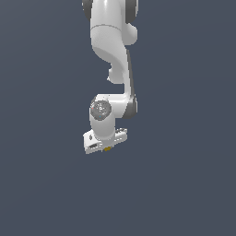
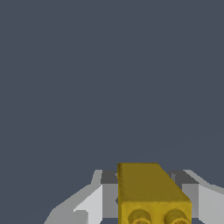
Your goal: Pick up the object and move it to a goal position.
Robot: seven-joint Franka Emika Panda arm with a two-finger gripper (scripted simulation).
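The object [image 2: 146, 186] is a small mustard-yellow block with two round darker studs on its near face. In the wrist view it sits between the two grey-white fingers [image 2: 109, 194], which press against both its sides. My gripper [image 2: 148, 176] is shut on it. In the exterior view the white hand points down, and only a speck of the yellow object [image 1: 107, 148] shows under the gripper [image 1: 106, 145]. The fingers themselves are mostly hidden by the hand there.
A plain dark blue-grey surface fills both views. The white arm [image 1: 113, 50] comes down from the top of the exterior view. No other objects or goal marker show.
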